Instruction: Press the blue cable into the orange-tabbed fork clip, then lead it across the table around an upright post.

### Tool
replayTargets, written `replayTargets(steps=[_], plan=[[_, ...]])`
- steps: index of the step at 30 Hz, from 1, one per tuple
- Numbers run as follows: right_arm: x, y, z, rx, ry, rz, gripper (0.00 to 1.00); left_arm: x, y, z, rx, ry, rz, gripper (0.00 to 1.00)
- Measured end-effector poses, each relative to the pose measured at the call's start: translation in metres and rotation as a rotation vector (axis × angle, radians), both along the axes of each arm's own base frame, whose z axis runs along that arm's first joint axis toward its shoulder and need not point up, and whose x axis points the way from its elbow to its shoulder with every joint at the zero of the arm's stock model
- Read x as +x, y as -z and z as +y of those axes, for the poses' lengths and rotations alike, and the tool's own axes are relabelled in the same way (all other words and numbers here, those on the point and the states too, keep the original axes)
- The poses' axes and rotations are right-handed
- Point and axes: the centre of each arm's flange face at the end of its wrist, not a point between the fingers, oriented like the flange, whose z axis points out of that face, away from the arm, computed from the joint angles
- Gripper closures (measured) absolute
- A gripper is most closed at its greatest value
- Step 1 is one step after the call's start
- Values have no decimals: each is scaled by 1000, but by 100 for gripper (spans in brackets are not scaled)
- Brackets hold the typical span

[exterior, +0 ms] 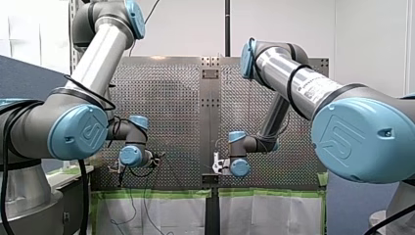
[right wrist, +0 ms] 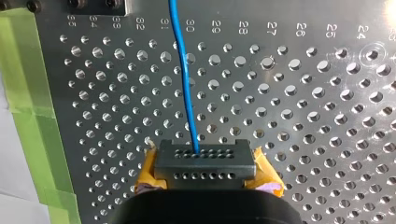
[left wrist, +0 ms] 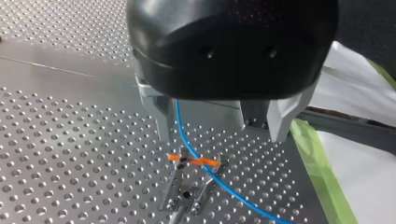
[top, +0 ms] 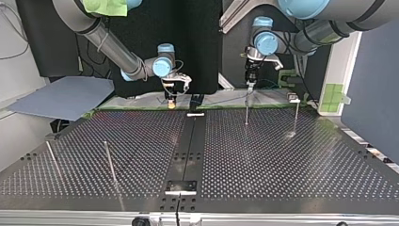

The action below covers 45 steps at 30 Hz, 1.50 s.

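Note:
In the left wrist view the blue cable (left wrist: 187, 140) comes down between the metal fingers (left wrist: 161, 119) of my black left gripper (left wrist: 219, 137), close to one finger. It crosses the orange-tabbed fork clip (left wrist: 194, 162) on the perforated table and runs on toward the green tape. The left gripper is open and hangs just above the clip. In the right wrist view the blue cable (right wrist: 184, 79) runs ahead from my right gripper (right wrist: 198, 151), whose yellow pads (right wrist: 147, 170) are shut on it. In the top view my left gripper (top: 249, 84) is at the right and my right gripper (top: 171, 101) is at the left.
Two upright posts (top: 246, 110) (top: 296, 115) stand on the top view's right half and two leaning rods (top: 110, 162) (top: 51, 157) on its left. A small white piece (top: 195, 114) and a bracket (top: 181, 186) lie on the centre strip. Green tape (left wrist: 317, 163) edges the table.

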Motion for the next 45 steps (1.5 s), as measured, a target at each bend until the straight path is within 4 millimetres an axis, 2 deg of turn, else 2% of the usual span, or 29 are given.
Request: replayTargets(steps=[7, 16, 29, 35, 45], plan=[[0, 0, 0, 0, 0, 0, 100, 0, 0, 1, -2, -13, -2, 0], [1, 1, 1, 1, -3, 1, 100, -2, -1, -7, -8, -6, -7, 0], [1, 1, 1, 2, -4, 1, 100, 19, -22, -57, -99, -13, -88, 0], [0, 1, 1, 3, -5, 1, 100, 16, -28, -80, -121, -25, -88, 0], [1, 2, 2, 5, -6, 2, 100, 19, -29, -76, -111, -96, -94, 0]])
